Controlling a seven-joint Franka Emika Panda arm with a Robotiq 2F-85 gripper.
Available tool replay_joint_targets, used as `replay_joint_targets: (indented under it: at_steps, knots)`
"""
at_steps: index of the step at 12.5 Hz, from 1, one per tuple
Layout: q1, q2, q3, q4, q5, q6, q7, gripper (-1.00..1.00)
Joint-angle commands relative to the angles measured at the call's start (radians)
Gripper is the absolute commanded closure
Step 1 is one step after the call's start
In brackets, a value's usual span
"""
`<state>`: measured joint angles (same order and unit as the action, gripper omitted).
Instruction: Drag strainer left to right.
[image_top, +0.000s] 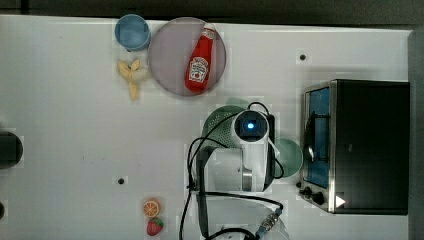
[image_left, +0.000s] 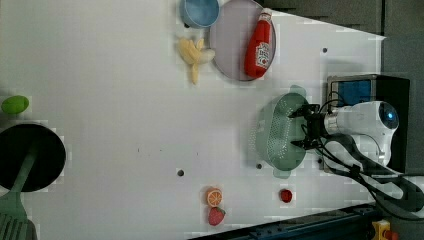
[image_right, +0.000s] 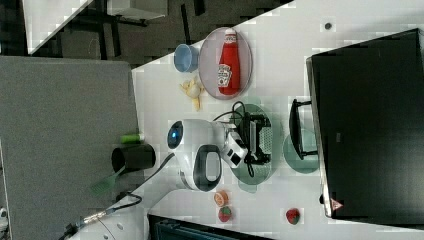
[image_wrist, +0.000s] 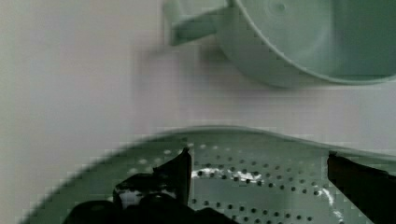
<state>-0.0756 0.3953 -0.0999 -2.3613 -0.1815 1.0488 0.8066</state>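
Strainer: the strainer (image_left: 278, 132) is a pale mint-green plastic oval with a tab handle at each end and many small holes in its bottom; in the left view it lies on the table just to the left of the toaster oven.
Gripper: the gripper (image_left: 302, 129) hangs over the strainer's rim on the oven side, its two black fingers spread wide and holding nothing; in the wrist view the perforated bottom shows between them.
Mug: a round mint-green mug (image_wrist: 299, 42) with a handle stands between the strainer and the toaster oven, close to both, apart from the strainer.
Toaster oven: the toaster oven (image_top: 360, 145) is a dark metal box with a glass door, a bar handle and knobs.
Plate: a round grey plate (image_top: 170, 60) sits well apart from the oven and carries a red ketchup bottle (image_top: 201, 60) lying on its side.
Nearby: a blue cup (image_top: 132, 32) and a peeled banana (image_top: 132, 75) lie beside the plate.
Toy fruit: an orange half (image_left: 214, 196), a strawberry (image_left: 216, 216) and a small red fruit (image_left: 285, 195).
Surface: a smooth white table (image_top: 65, 130).
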Motion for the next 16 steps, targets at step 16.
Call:
replay_joint_targets:
  at_steps: [16]
  knots:
    - [0.03,-0.659,0.091,0.378,0.156,-0.928,-0.789,-1.0]
